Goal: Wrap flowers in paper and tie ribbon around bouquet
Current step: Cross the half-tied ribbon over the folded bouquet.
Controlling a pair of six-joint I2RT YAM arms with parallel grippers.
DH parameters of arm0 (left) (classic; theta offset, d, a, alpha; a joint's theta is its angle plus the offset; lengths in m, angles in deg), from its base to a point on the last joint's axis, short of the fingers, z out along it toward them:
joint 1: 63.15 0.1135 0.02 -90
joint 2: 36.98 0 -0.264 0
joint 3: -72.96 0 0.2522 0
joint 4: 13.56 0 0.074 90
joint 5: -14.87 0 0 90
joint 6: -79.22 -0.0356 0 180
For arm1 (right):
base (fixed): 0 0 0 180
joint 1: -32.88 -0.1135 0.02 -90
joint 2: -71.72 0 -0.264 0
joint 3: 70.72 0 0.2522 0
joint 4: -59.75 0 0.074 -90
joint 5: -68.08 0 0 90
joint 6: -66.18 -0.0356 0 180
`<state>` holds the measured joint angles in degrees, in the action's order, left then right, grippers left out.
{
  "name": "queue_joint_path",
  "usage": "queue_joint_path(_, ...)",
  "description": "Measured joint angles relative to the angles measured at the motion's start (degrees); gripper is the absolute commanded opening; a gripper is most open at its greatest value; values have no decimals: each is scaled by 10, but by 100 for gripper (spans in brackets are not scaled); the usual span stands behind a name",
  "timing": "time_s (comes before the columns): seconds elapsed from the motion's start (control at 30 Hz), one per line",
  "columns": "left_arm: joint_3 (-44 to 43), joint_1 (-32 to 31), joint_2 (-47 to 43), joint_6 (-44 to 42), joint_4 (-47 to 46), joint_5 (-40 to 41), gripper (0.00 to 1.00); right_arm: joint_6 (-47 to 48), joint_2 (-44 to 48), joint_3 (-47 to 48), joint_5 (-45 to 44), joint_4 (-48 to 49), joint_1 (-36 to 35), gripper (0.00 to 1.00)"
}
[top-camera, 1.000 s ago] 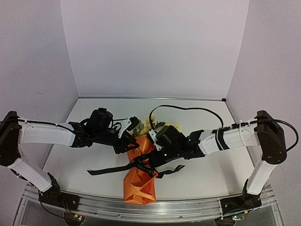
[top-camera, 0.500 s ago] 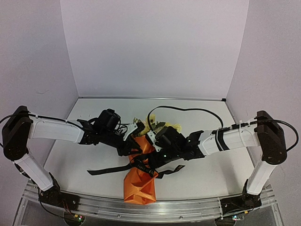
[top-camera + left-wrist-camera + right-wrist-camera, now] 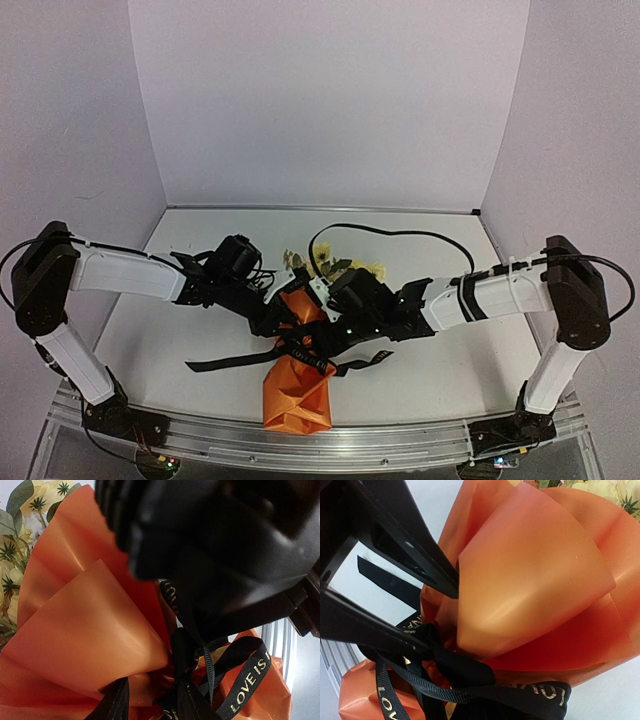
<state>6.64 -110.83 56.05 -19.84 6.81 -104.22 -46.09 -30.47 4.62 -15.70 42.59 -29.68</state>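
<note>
The bouquet (image 3: 297, 375) lies lengthwise in mid-table, its orange paper (image 3: 85, 625) (image 3: 530, 575) in a cone. The flowers (image 3: 335, 266) (image 3: 15, 540) poke out of the far end. The black lettered ribbon (image 3: 240, 359) (image 3: 250, 680) (image 3: 540, 694) is knotted round the cone's waist, tails trailing left and right. My left gripper (image 3: 280, 312) (image 3: 150, 709) is open; its fingers (image 3: 405, 550) stand apart, tips against the paper by the knot. My right gripper (image 3: 322, 326) (image 3: 470, 713) is shut on a ribbon strand just above the knot; its black body (image 3: 215, 555) fills the top of the left wrist view.
A black cable (image 3: 390, 232) arcs over the table behind the right arm. White walls close the back and both sides. A metal rail (image 3: 300, 442) runs along the near edge, just below the cone's narrow end.
My left arm has reached slightly right and nearer, bringing its gripper a little lower over the cone, near the knot. The right gripper and the bouquet have barely moved.
</note>
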Motion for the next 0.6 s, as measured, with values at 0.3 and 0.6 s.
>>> queue_joint_path(0.3, -11, 3, 18, 1, -1, -10, 38, 3, 0, 0, 0, 1, 0, 0)
queue_joint_path(0.6, -19, 4, 27, 6, -6, -24, 25, 4, -1, 0, 2, 3, 1, 0)
